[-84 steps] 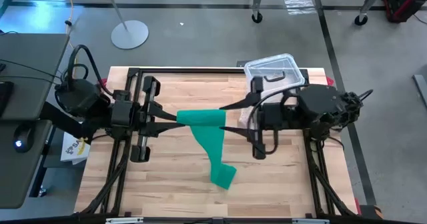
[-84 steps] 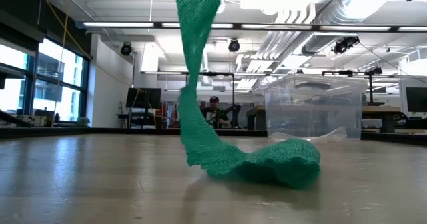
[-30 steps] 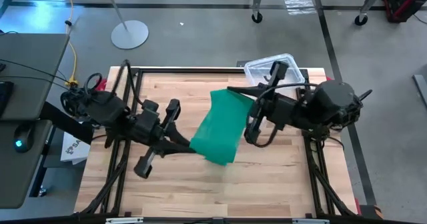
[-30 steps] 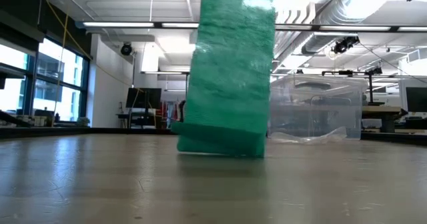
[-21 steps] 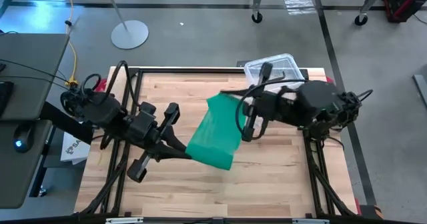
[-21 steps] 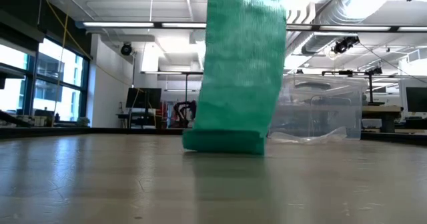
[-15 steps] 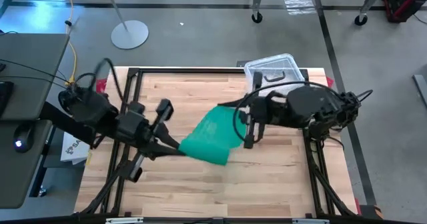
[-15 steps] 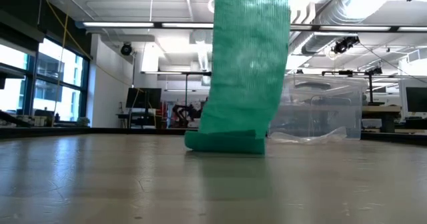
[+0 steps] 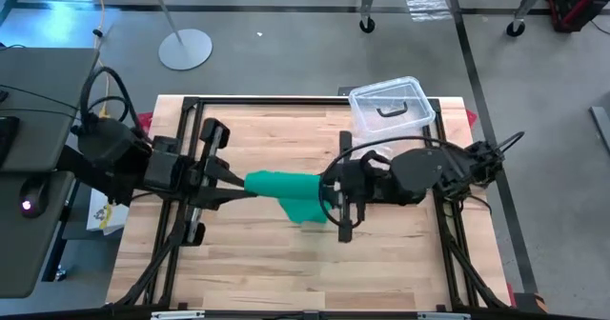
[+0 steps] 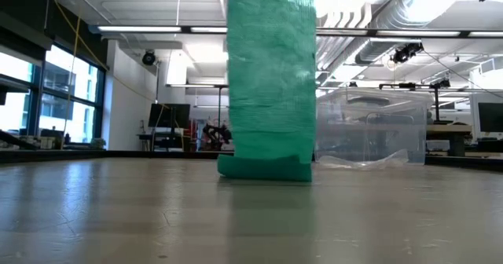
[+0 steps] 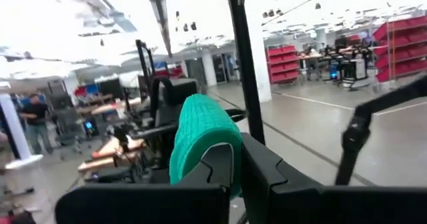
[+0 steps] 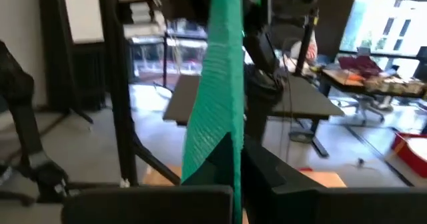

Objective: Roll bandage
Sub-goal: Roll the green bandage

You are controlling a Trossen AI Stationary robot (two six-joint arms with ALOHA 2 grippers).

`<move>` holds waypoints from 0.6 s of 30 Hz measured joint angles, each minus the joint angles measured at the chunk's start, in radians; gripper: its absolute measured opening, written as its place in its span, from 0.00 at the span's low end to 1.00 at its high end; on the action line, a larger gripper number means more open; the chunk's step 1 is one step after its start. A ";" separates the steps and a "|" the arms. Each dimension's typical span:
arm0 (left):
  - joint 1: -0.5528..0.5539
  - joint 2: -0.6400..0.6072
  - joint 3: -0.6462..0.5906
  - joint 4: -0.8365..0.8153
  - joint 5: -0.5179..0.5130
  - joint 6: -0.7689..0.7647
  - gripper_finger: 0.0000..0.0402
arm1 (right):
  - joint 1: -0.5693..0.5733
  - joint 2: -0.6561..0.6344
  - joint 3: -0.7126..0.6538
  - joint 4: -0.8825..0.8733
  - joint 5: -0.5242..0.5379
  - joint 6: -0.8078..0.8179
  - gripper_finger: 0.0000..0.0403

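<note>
The long green stretchy fabric bandage (image 9: 286, 190) is held up over the middle of the wooden table (image 9: 257, 263), pinched at one end by the left gripper (image 9: 240, 187) and partway along by the right gripper (image 9: 326, 198), both clamped tight on it. Only in the low view can its folded bottom end be seen resting on the tabletop. Back right, a clear plastic box with a black handle (image 9: 389, 110) is parked; its contents can't really be made out.
</note>
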 joint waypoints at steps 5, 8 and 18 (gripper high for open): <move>0.000 0.000 0.000 0.059 -0.030 0.059 0.02 | 0.000 0.021 0.000 0.093 -0.005 0.000 0.00; 0.000 0.000 0.000 0.071 -0.049 0.065 0.02 | 0.000 0.021 0.000 0.123 -0.004 -0.011 0.00; 0.001 0.000 0.000 0.079 -0.001 -0.063 0.02 | -0.033 0.021 0.000 0.134 0.042 -0.131 0.00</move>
